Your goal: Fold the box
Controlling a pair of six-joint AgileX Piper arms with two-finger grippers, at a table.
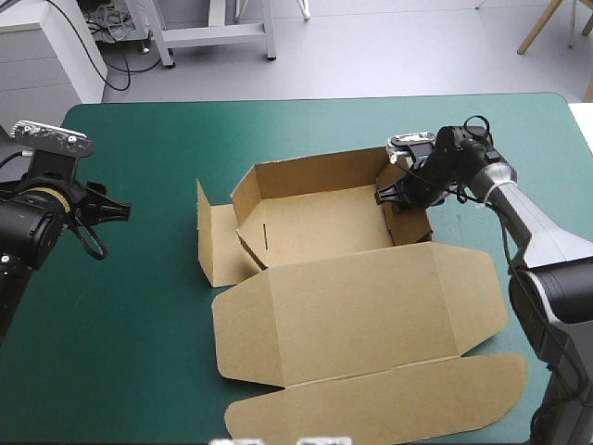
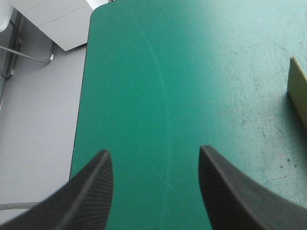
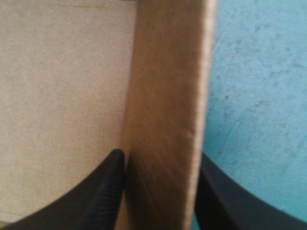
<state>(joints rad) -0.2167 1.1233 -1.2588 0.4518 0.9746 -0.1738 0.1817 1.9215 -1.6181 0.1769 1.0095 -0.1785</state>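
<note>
Your right pincer (image 1: 394,197) is opening around the right wall of the brown cardboard box (image 1: 324,227) lying mid teal-green bench (image 1: 139,352); your left pincer (image 2: 153,151) hangs released. The board is probably light and stiff: grip wall edges.

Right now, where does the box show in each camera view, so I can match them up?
High view: box mid-table, walls partly raised, lid flat toward the near edge; right gripper on its right wall.
Left wrist view: only a brown edge, ahead of and beside the open left gripper.
Right wrist view: a wall between the open fingers.
Shared landmark: the teal-green cover.
</note>
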